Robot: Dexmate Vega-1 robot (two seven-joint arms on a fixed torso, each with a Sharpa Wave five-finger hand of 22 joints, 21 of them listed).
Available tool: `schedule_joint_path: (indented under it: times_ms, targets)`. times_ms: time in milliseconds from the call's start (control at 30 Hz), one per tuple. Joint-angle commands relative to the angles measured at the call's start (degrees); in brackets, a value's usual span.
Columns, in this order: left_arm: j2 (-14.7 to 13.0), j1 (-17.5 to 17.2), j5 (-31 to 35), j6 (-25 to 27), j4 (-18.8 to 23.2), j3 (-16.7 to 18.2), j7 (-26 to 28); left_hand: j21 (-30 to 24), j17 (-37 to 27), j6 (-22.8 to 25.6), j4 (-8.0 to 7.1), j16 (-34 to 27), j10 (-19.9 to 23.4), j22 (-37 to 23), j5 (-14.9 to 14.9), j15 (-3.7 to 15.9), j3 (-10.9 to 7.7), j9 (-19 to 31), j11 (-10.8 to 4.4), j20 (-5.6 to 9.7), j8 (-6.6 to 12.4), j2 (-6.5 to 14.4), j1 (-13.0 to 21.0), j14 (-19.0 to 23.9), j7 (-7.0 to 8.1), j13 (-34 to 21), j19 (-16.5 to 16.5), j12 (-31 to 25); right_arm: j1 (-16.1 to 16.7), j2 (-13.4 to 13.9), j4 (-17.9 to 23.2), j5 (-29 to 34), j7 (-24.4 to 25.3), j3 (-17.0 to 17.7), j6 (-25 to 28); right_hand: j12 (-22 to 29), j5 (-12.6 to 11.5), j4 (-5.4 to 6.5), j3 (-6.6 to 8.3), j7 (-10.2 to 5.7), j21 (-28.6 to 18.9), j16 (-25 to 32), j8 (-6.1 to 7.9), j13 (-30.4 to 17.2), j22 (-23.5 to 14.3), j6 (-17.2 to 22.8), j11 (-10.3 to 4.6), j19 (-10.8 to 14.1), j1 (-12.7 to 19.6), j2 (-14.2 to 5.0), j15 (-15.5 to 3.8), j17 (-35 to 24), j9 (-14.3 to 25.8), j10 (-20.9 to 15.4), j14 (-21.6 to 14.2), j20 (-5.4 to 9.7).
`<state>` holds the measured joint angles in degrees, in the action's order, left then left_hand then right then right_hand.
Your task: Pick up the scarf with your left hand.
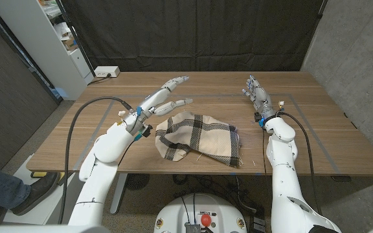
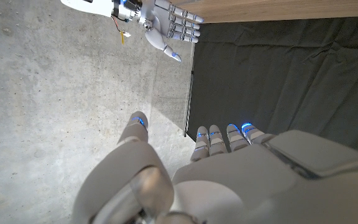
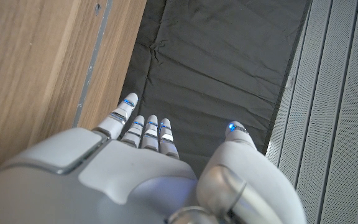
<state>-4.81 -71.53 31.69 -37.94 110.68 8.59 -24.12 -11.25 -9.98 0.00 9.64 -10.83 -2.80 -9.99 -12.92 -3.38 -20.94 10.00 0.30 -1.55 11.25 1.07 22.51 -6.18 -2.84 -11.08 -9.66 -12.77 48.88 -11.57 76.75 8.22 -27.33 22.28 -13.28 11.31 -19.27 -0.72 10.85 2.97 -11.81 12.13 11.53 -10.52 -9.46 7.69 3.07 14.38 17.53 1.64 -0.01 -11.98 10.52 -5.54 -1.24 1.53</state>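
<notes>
Wooden table (image 1: 316,123) bears the plaid scarf (image 1: 199,137) just beside the empty, spread-fingered left hand (image 1: 164,98)

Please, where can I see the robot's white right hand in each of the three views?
Head view: the white right hand is right of the middle, over the brown wooden table.
Left wrist view: small, in the picture's upper part, next to the table's edge.
Right wrist view: large, in the picture's lower part, seen from its palm side.
Shared landmark: the black cloth curtain behind the table.
</notes>
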Motion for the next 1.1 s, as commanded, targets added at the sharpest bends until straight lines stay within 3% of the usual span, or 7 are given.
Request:
schedule_joint_path:
  times_ms: [33, 133, 200, 333, 600, 800, 1100]
  targets:
    - [-1.12, -0.13, 3.96, -0.42, 0.25, -0.88, 2.11, -0.08, -0.33, -0.04, 0.18, -0.34, 0.11, -0.17, 0.21, -0.08, -0.39, 0.34, -0.01, -0.36, 0.13, 0.05, 0.79, 0.55, 0.2, -0.26, -0.58, -0.2, -0.32, -0.29, -0.58, 0.35, 0.49, -0.23, -0.43, 0.25, -0.37, -0.35, 0.02, -0.28, 0.29, 0.24, 0.28, -0.27, -0.23, 0.69, -0.17, 0.61, 0.26, -0.58, -0.11, -0.17, 0.33, -0.43, -0.67, -0.05]
    - [-1.14, -0.33, 4.95, -0.72, 0.44, -0.98, 3.16, -0.12, -0.33, 0.0, 0.2, -0.37, 0.29, -0.17, 0.23, 0.03, -0.44, 0.34, 0.0, -0.54, 0.14, -0.02, 1.08, 0.74, 0.29, -0.27, -0.43, -0.25, -0.54, -0.36, -0.97, 0.31, 0.62, -0.25, -0.77, 0.28, -0.38, -0.37, 0.01, -0.39, 0.3, 0.25, 0.26, -0.27, -0.23, 0.69, -0.08, 0.65, 0.27, -0.58, -0.18, -0.16, 0.33, -0.54, -0.74, -0.04]
    - [-1.17, -0.5, 5.17, -0.95, 0.65, -0.99, 3.68, -0.13, -0.33, 1.07, 0.21, -0.4, 0.7, -0.18, 0.26, 0.47, -0.56, 0.36, -0.73, -0.64, 0.51, -0.17, 1.73, 1.06, 1.41, -0.29, -0.31, -0.36, -0.78, -0.4, -1.32, 0.27, 0.68, -0.28, -0.97, 0.27, -0.4, -0.39, 0.0, -0.42, 0.33, 0.24, 0.25, -0.27, -0.24, 0.7, -0.29, 0.64, 0.28, -0.59, -0.16, -0.15, 0.33, -0.59, -0.74, -0.05]
    - [-1.03, -1.08, 7.51, -0.74, 1.83, -0.97, 5.04, -0.26, -0.32, 2.9, 0.16, -0.59, 1.76, -0.2, 0.33, 1.21, -0.68, 0.38, -1.31, -0.96, 1.04, -0.43, 2.56, 1.99, 2.01, -0.28, 0.16, -0.67, -1.05, -0.42, -1.71, 0.2, 0.69, -0.31, -1.29, 0.25, -0.42, -0.41, -0.01, -0.42, 0.39, 0.2, 0.21, -0.26, -0.24, 0.68, -0.03, 0.62, 0.28, -0.61, -0.19, -0.15, 0.33, -0.6, -0.72, -0.06]
    - [-1.55, -2.07, 14.14, 1.22, 4.59, -2.01, 7.13, -1.19, -0.28, 8.63, -0.23, -1.13, 6.58, -0.32, 0.47, 1.75, -0.75, 0.44, -1.84, -0.72, 2.13, -1.32, 4.5, 5.88, 1.78, -0.27, 3.65, -1.96, -1.76, -0.35, -2.82, -0.11, 0.61, -0.11, -1.73, 0.22, -0.44, -0.44, -0.03, -0.42, 0.45, 0.15, 0.18, -0.26, -0.24, 0.71, -0.22, 0.62, 0.27, -0.65, -0.16, -0.14, 0.34, -0.64, -0.7, -0.15]
    - [-2.74, -1.92, 14.52, 1.96, 4.73, -2.59, 7.61, -1.21, -0.27, 8.87, -0.27, -1.16, 6.99, -0.35, 0.47, 1.94, -0.75, 0.45, -1.9, -0.88, 2.03, -1.41, 4.73, 6.34, 1.89, -0.27, 3.91, -2.01, -2.23, -0.29, -3.58, -0.15, 0.54, 0.02, -1.92, 0.15, -0.46, -0.47, -0.07, -0.47, 0.52, 0.11, 0.15, -0.26, -0.25, 0.75, -0.07, 0.61, 0.25, -0.69, -0.14, -0.13, 0.34, -0.6, -0.69, -0.17]
    - [-3.95, -2.01, 15.32, 3.26, 5.39, -3.32, 7.78, -2.0, -0.27, 9.02, -0.31, -0.92, 7.41, -0.46, 0.39, 1.72, -0.76, 0.48, -1.55, -5.06, 1.42, -1.86, 5.72, 7.17, 2.19, -0.27, 6.83, -1.76, -2.36, -0.36, -3.68, 0.1, 0.66, 0.08, -1.93, 0.07, -0.49, -0.51, -0.11, -0.47, 0.6, 0.08, 0.09, -0.27, -0.25, 0.73, -0.26, 0.58, 0.23, -0.72, -0.06, -0.13, 0.34, -0.49, -0.7, -0.31]
